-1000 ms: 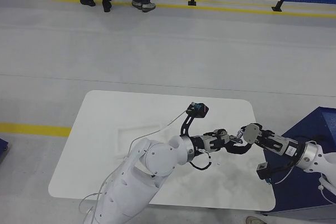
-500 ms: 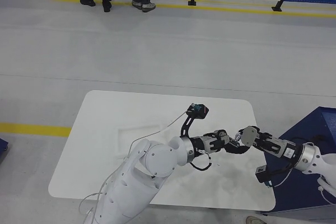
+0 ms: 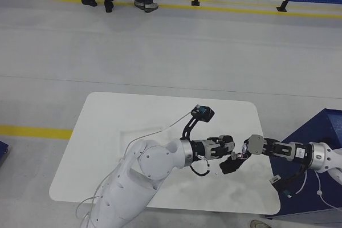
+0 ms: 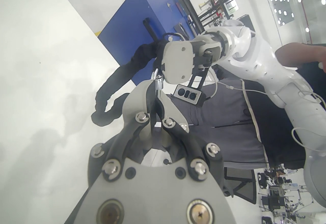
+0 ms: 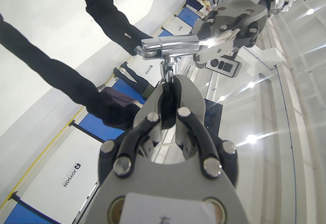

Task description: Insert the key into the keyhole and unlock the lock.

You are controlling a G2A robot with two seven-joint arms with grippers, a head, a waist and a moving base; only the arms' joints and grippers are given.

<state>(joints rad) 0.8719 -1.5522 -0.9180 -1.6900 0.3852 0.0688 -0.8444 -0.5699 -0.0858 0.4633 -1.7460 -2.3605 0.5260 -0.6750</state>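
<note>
The lock is a chrome cylinder (image 5: 175, 45) with a black sleeved cable loop (image 3: 229, 165) hanging from it above the table's right part. My right gripper (image 5: 168, 87) is shut on the stem under the cylinder, and from above it (image 3: 246, 147) comes in from the right. My left gripper (image 4: 155, 87) is shut on the key (image 4: 158, 82) and faces the right one tip to tip (image 3: 231, 143). The key's blade (image 5: 219, 39) sits in the end of the cylinder. The black cable (image 4: 114, 87) droops toward the tabletop.
The white table (image 3: 131, 125) has a rounded right corner close to the grippers. A blue cabinet (image 3: 330, 125) stands just past the table's right edge, under the right arm.
The right arm has dropped and turned, and both grippers shifted slightly toward the table's front. The black cable loop swung down and forward below them. Both grips held.
</note>
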